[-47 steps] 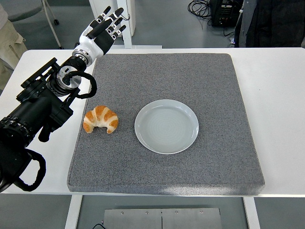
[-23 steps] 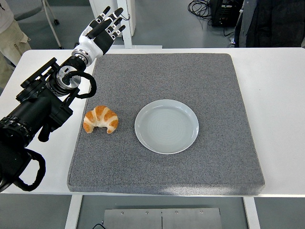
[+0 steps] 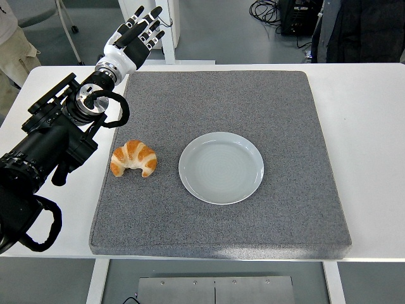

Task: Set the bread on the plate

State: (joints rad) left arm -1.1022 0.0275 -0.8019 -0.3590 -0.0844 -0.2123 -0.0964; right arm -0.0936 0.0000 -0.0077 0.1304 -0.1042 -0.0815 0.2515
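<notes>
A golden croissant (image 3: 133, 158) lies on the grey mat (image 3: 266, 101), at its left side. A pale round plate (image 3: 221, 167) sits empty on the mat's middle, just right of the croissant and apart from it. My left hand (image 3: 135, 37) is raised over the table's far left edge, well beyond the croissant, with its fingers spread and holding nothing. The black left arm (image 3: 50, 142) reaches in from the left edge. The right arm does not show.
The white table (image 3: 367, 126) extends around the mat on both sides. A person (image 3: 11, 47) stands at the top left beyond the table. Dark equipment and cables (image 3: 297, 16) lie on the floor at the top right.
My left hand has shifted slightly up and to the left. The croissant and plate have not moved.
</notes>
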